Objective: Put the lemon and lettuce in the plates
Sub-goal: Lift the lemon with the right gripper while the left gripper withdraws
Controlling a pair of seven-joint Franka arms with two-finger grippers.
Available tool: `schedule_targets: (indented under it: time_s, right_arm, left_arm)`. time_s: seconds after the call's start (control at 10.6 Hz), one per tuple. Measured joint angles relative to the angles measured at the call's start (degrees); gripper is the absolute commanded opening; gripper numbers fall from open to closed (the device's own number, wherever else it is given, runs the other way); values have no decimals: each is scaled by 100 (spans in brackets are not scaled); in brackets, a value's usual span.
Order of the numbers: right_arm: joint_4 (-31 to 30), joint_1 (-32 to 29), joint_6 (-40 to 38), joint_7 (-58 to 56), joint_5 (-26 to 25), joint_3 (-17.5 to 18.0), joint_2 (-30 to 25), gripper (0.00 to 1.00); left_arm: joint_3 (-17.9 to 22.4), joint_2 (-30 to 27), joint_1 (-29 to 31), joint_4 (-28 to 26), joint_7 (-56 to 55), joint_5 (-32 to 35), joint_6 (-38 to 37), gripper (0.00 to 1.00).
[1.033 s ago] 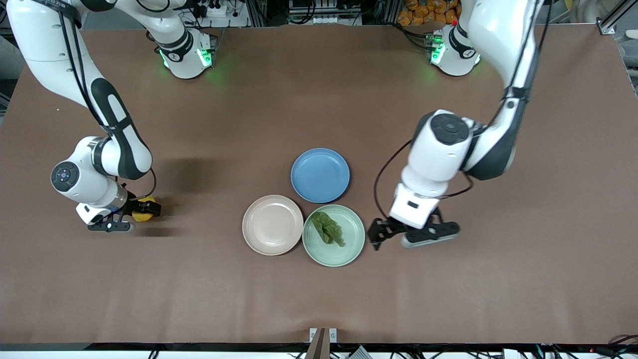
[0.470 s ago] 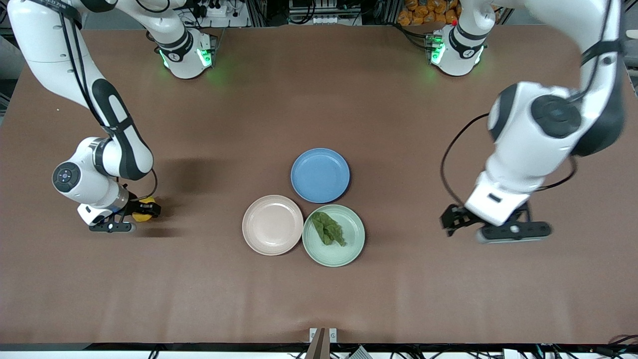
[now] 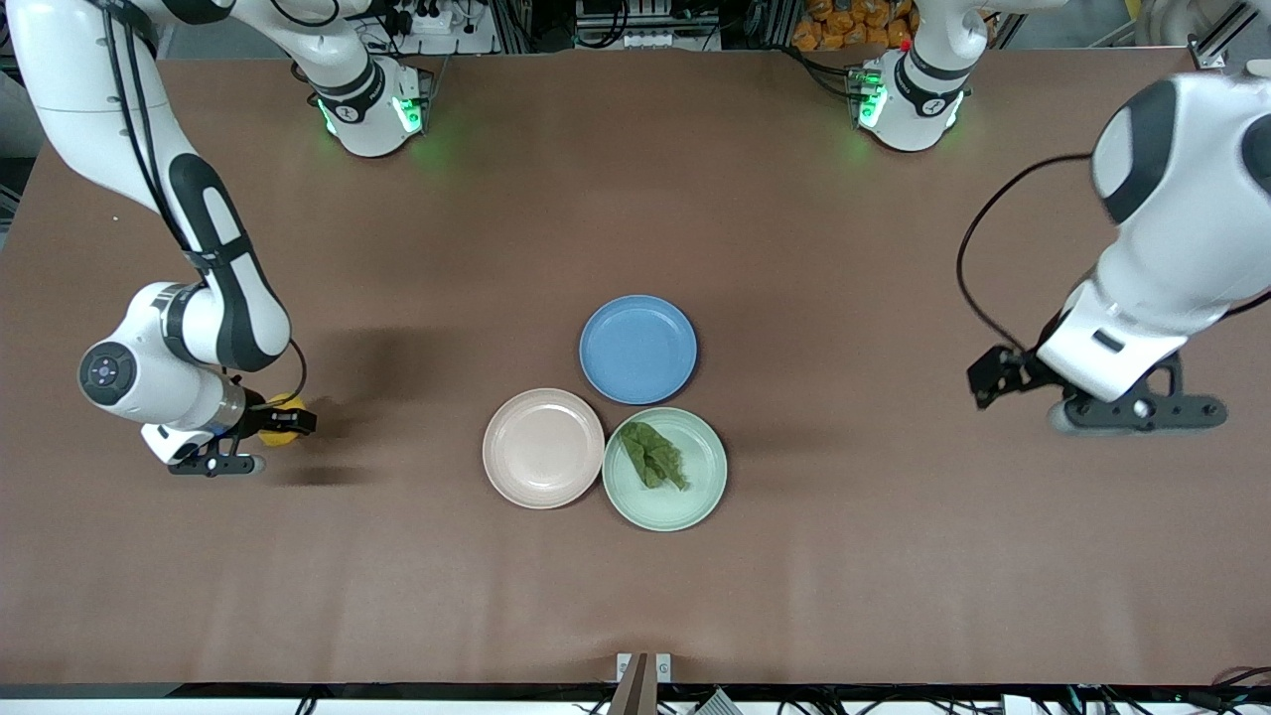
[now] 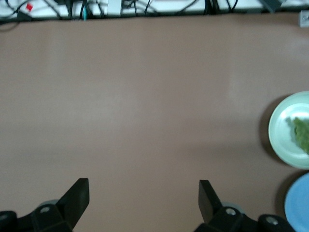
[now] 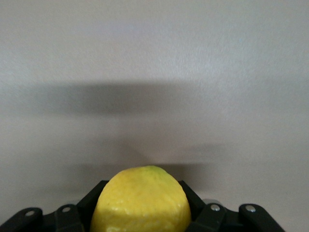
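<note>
My right gripper [image 3: 278, 421] is shut on the yellow lemon [image 3: 281, 408], held just above the table toward the right arm's end; the lemon fills the right wrist view [image 5: 141, 200] between the fingers. The dark green lettuce leaf [image 3: 652, 455] lies in the mint green plate [image 3: 695, 501]. The beige-pink plate [image 3: 543, 448] beside it holds nothing. My left gripper [image 3: 993, 382] is open and holds nothing, over bare table toward the left arm's end. The left wrist view shows its fingertips [image 4: 79, 193] wide apart, and the green plate [image 4: 280, 130] with the lettuce [image 4: 302, 135].
A blue plate [image 3: 637, 349] stands just farther from the front camera than the two plates, touching close to both; its edge shows in the left wrist view [image 4: 297, 205]. Cables lie along the table's edge [image 4: 111, 9].
My left arm has swung away from the green plate toward its own end of the table. My right gripper with the lemon has shifted slightly and lifted a little.
</note>
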Motion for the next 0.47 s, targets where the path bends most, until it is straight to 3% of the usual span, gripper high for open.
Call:
schedule_targets:
  time_s: [0.28, 0.47]
  right_arm:
    - [306, 105, -425, -40, 1, 38, 1, 58]
    - [489, 273, -636, -40, 14, 45, 0, 58]
  left_arm:
    - [-6, -535, 26, -25, 12, -174, -1080, 100]
    - [-10, -983, 36, -344, 12, -269, -1291, 100]
